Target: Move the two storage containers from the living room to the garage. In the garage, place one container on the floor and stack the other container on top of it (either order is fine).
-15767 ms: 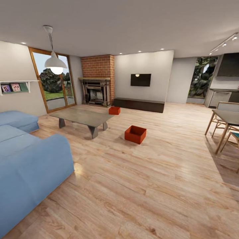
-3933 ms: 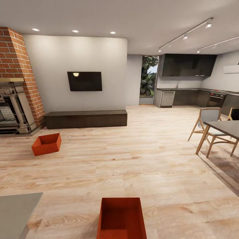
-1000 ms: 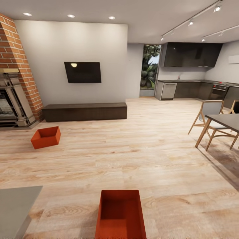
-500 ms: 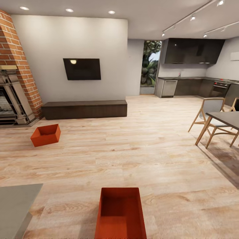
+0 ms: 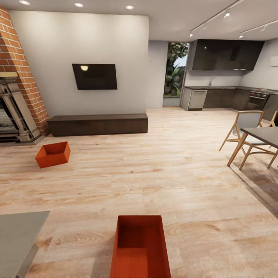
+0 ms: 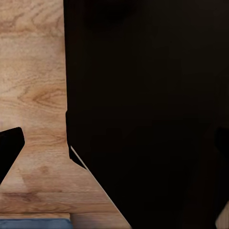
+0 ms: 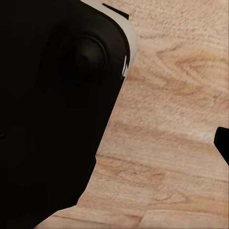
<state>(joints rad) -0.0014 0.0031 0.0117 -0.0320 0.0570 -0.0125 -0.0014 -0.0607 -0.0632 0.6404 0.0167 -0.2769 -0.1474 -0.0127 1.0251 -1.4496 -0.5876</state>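
Head view shows one bin point(image 5: 141, 247) on the plank floor point(image 5: 173, 181) just ahead, another point(image 5: 53, 154) near the fireplace point(image 5: 15, 96). Tool states: cannot tell. Rolling closer risks shoving the near bin.

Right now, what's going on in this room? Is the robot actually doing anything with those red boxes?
Nothing is being handled yet. The robot stands in the living room, looking over the wood-plank floor. One storage container sits on the planks right in front of it, open and empty. The second container lies farther off, near the brick fireplace and the long low cabinet. Both are still to be carried to the garage.
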